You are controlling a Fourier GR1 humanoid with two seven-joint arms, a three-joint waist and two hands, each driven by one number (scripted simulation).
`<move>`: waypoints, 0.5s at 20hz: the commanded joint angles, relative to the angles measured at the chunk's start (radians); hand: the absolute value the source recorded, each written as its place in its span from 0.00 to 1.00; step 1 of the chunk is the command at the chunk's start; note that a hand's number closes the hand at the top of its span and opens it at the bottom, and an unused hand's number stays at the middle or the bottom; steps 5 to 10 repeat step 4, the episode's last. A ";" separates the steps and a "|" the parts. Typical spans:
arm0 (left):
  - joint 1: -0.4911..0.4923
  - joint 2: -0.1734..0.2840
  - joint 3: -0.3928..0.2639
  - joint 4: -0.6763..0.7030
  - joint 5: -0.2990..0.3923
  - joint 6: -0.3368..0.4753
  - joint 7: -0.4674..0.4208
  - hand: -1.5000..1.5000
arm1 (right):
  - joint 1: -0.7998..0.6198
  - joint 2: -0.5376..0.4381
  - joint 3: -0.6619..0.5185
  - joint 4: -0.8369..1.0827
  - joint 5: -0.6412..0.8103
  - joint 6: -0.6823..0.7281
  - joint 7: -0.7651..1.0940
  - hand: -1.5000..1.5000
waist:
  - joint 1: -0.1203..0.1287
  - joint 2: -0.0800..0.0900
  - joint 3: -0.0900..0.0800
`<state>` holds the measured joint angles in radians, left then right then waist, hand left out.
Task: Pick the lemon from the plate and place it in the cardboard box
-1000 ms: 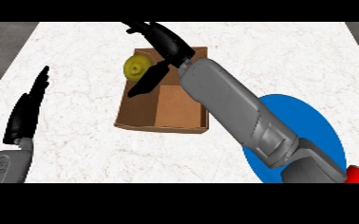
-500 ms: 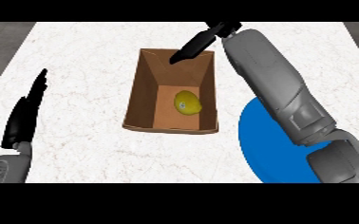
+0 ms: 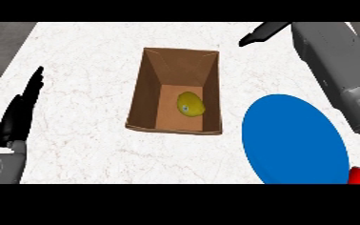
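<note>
A yellow lemon (image 3: 190,104) lies on the floor of the open cardboard box (image 3: 150,95) in the middle of the white counter. The blue plate (image 3: 294,140) sits to the box's right and has nothing on it. My right hand (image 3: 263,33) shows at the upper right, beyond the box's far right corner, its fingers straight and holding nothing. My left hand (image 3: 21,109) rests at the left edge, fingers up and open.
A small red object (image 3: 355,174) peeks in at the lower right edge, beside the plate. The white marbled counter (image 3: 84,57) ends at a grey strip along the far left.
Earlier my right hand held the lemon over the box. It then let go, the lemon came to rest inside the box, and the hand has drawn back to the upper right.
</note>
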<state>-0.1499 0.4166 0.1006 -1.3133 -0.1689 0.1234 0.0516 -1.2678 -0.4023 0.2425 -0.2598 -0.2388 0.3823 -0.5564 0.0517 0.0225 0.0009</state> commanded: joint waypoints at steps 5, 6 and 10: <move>-0.036 -0.049 -0.038 -0.012 -0.035 0.031 0.020 0.50 | 0.001 -0.114 0.044 0.079 0.093 0.114 -0.127 0.00 | 0.021 0.011 0.001; -0.036 -0.049 -0.038 -0.012 -0.035 0.031 0.020 0.50 | 0.001 -0.114 0.044 0.079 0.093 0.114 -0.127 0.00 | 0.021 0.011 0.001; -0.036 -0.049 -0.038 -0.012 -0.035 0.031 0.020 0.50 | 0.001 -0.114 0.044 0.079 0.093 0.114 -0.127 0.00 | 0.021 0.011 0.001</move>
